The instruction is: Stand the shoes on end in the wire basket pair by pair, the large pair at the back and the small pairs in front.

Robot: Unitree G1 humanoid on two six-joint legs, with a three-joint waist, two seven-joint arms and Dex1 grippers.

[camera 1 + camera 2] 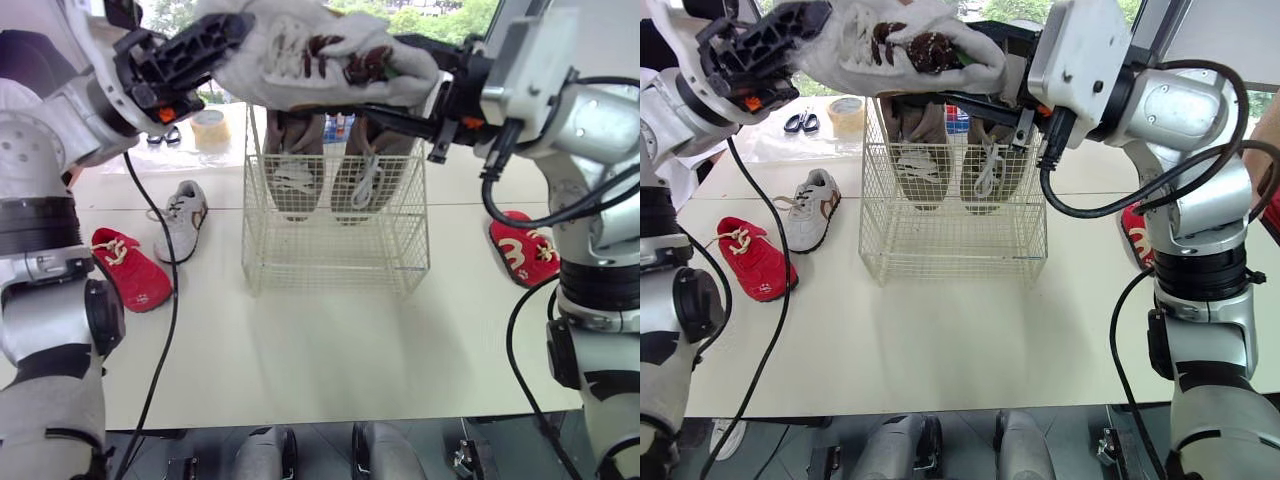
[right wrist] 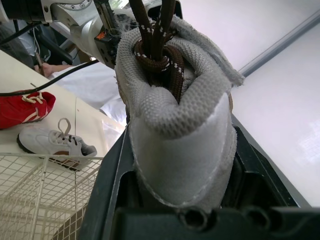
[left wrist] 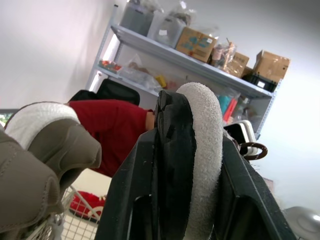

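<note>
A small white shoe with brown laces hangs lying sideways above the wire basket, held at both ends. My left gripper is shut on one end, its fingers clamping the shoe's fuzzy white edge. At the other end my right gripper is opening on the laced collar. Two large grey-brown shoes stand on end at the back of the basket. On the table to the left lie the matching white shoe and a red shoe. Another red shoe lies to the right.
A roll of tape and scissors sit behind the basket on the left. The front half of the basket holds nothing. A person in a red top sits beyond the table, with storage shelves behind.
</note>
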